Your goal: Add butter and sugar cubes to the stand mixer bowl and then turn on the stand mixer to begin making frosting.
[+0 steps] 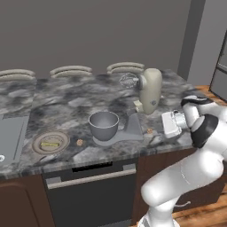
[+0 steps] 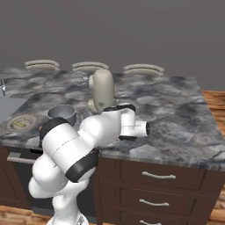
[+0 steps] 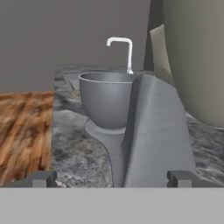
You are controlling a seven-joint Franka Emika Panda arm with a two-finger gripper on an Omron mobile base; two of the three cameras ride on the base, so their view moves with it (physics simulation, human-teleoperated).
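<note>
Near the counter edge, beside the stand mixer — the hand gapes wide, empty.

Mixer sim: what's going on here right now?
The arm has its open, empty gripper down at counter level beside the stand mixer, facing the grey neck and the bowl from the side. The bowl sits on the mixer's base plate and looks empty. The butter lies on a tan plate left of the bowl. One sugar cube sits on the counter by the plate, another small tan lump right of the base.
</note>
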